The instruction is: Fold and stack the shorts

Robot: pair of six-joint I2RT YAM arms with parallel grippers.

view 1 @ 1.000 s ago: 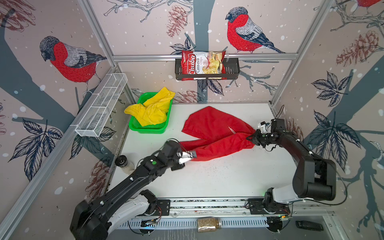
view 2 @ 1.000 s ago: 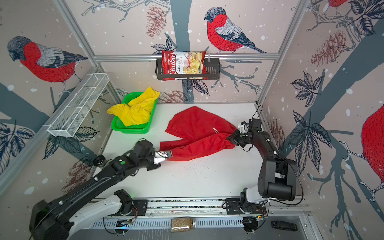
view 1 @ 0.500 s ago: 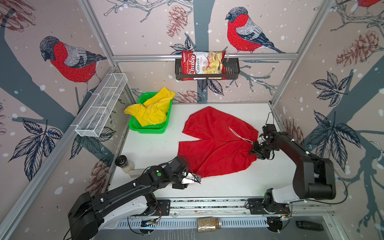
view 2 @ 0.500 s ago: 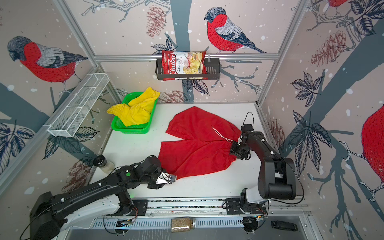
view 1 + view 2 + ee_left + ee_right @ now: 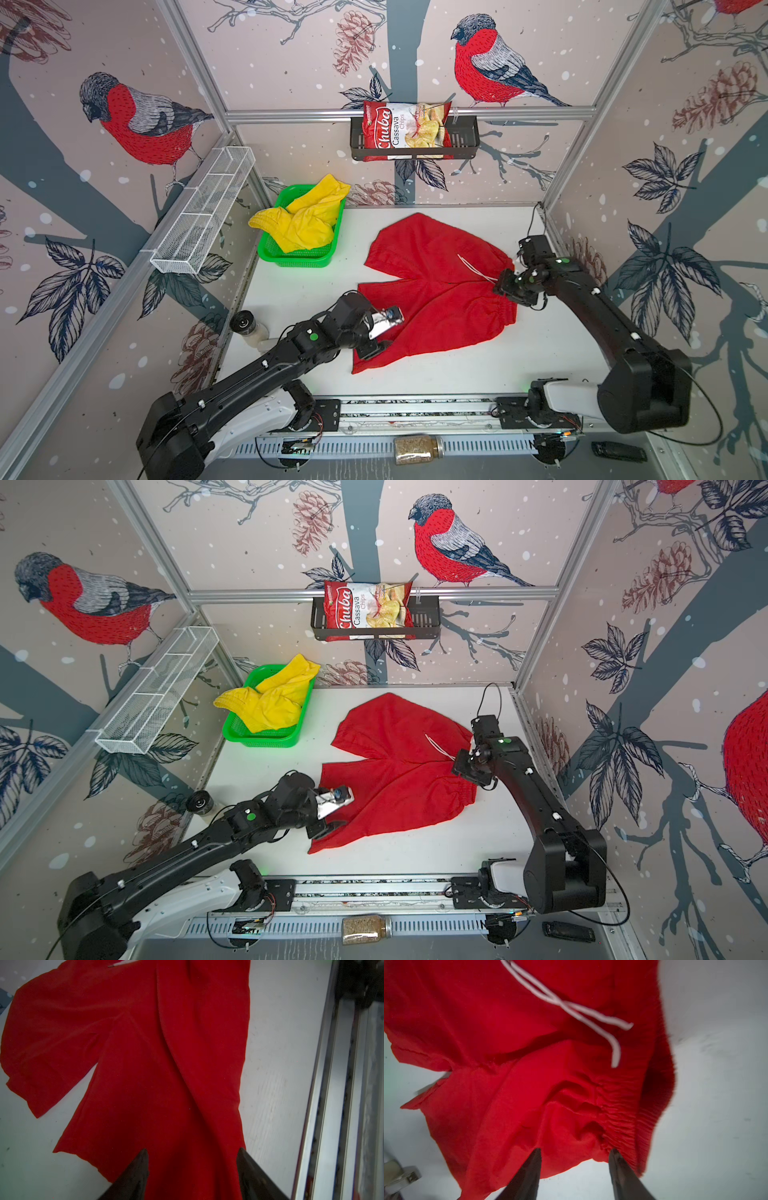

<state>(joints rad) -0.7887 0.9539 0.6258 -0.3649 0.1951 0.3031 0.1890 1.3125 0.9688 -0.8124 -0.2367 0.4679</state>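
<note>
Red shorts (image 5: 432, 291) lie spread flat beneath parted left fingers (image 5: 135, 1174) and parted right fingers (image 5: 527, 1176).

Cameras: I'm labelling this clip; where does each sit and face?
Top views: high at the front, looking down on the table; left arm and right arm show.
Left wrist: on the left arm, looking past the left gripper at the red shorts.
Right wrist: on the right arm, past the right gripper at their waistband.
All share the red shorts.

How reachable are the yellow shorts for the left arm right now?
Probably yes: yellow shorts lie uncovered in the green basket on that arm's side; left gripper is open, holding nothing, and nothing stands between.
</note>
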